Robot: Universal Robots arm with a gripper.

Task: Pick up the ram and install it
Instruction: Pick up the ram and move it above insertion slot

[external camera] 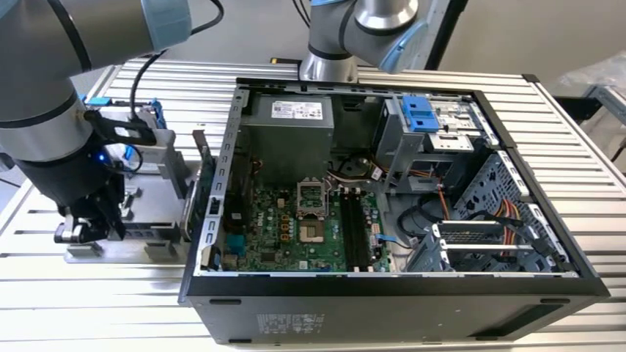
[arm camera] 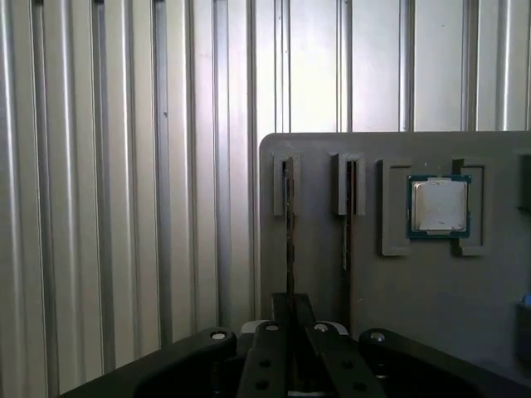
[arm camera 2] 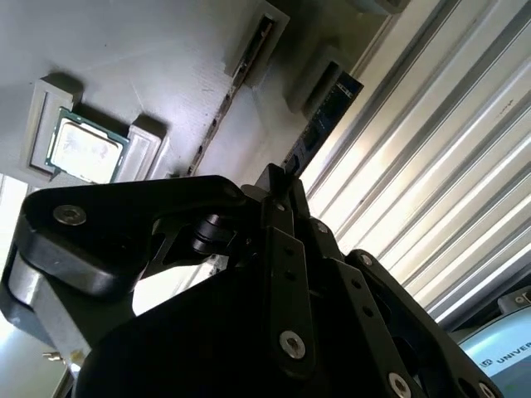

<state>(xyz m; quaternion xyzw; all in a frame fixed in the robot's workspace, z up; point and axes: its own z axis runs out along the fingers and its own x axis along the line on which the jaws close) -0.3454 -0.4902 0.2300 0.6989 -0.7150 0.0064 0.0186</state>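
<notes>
The ram [arm camera: 289, 232] is a thin dark stick standing on edge in a slot of the grey parts tray [arm camera: 398, 298]. In the second wrist view the ram [arm camera 2: 323, 112] runs along the tray's edge beside the ribbed table. My gripper [arm camera: 290, 319] sits over the stick's middle, with its black fingers [arm camera: 265, 336] shut against both faces. In the exterior view the gripper [external camera: 93, 224] hangs low over the tray [external camera: 127, 246], to the left of the open computer case [external camera: 391, 286]. The black memory slots [external camera: 354, 231] lie on the green motherboard inside the case.
A square silver processor [arm camera: 438, 206] rests in a tray pocket, and another thin stick [arm camera: 346, 215] stands in the neighbouring slot. A blue-framed drive [external camera: 146, 128] stands at the tray's far end. A second arm's base [external camera: 328, 66] stands behind the case. Ribbed metal table [arm camera: 124, 166] surrounds the tray.
</notes>
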